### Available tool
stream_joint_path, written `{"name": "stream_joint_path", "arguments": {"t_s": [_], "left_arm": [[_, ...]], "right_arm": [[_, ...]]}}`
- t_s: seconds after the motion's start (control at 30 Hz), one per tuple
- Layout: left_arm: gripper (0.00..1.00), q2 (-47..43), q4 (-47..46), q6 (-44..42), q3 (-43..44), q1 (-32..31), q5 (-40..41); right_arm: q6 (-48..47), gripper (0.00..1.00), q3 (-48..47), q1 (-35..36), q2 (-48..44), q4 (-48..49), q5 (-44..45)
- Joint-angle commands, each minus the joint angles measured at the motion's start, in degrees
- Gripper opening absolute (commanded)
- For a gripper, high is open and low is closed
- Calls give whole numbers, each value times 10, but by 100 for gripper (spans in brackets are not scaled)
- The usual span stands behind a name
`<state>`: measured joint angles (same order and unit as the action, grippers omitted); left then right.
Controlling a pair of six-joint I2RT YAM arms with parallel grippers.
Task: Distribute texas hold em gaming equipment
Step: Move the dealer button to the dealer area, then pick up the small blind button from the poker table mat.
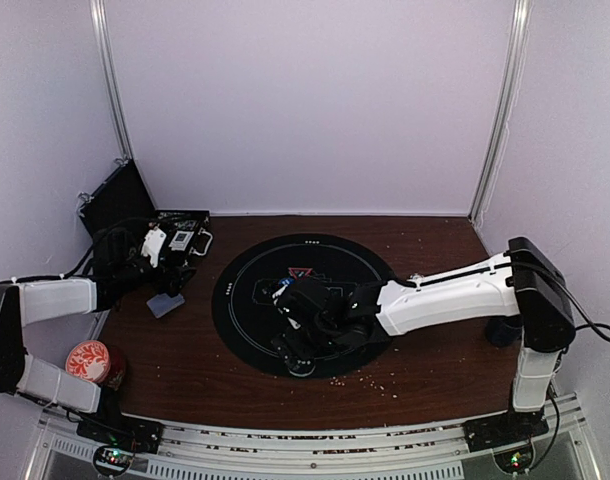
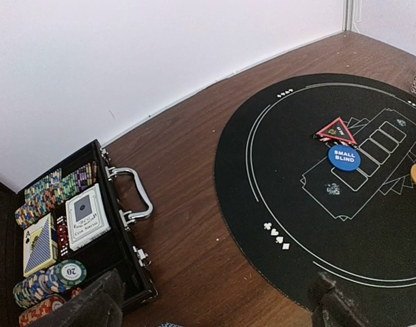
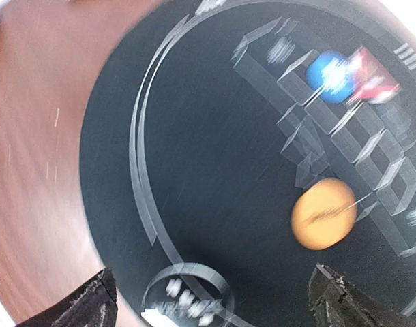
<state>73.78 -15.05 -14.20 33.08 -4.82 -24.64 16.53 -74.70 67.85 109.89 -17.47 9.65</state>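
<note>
From my station the biggest thing is the brown worktop [image 1: 425, 370], and on it the round black mat [image 1: 240, 300], printed with card outlines, which I take to be why the dealt pieces sit near its middle. The right arm [image 1: 455, 290] reaches low across the mat, and its right gripper [image 3: 215, 300] hangs over the mat's near rim, released and holding nothing. The left arm [image 1: 55, 300] sits at the far left, with the left gripper [image 2: 215, 306] likewise released and empty beside the open case [image 2: 116, 252], probably so it can fetch the next piece. The top view shows a red-topped can [image 1: 88, 362] by the left base and a grey-blue card [image 1: 165, 303] flat on the wood, neither of which the wrist views properly show. Only the left wrist view looks into the case, where 2 card decks [image 2: 85, 216] lie between rows of striped chips [image 2: 48, 197]. It also reads the blue button [image 2: 344, 157] as "SMALL BLIND", touching the red triangle marker [image 2: 336, 129]. The right wrist view is blurred, but it shows the orange button [image 3: 324, 213] lying apart from the blue one, which the arm hides from above. I judge that most of the chips and cards remain to be handed out.
</note>
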Motion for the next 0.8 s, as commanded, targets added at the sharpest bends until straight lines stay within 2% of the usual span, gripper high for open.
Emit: {"name": "stream_joint_path", "arguments": {"t_s": [0.0, 0.23, 0.47, 0.6, 0.77], "left_arm": [[98, 7, -22, 0, 4, 4, -2], [98, 7, -17, -4, 5, 5, -15], [98, 12, -2, -23, 21, 5, -62], [98, 52, 43, -13, 90, -7, -93], [98, 175, 161, -35, 242, -81, -49]], "right_arm": [[12, 100, -87, -12, -5, -65, 163], [15, 100, -198, -78, 78, -104, 232], [18, 100, -261, -140, 169, -127, 237], [27, 100, -236, -152, 156, -128, 222], [43, 100, -147, -156, 89, -104, 214]]}}
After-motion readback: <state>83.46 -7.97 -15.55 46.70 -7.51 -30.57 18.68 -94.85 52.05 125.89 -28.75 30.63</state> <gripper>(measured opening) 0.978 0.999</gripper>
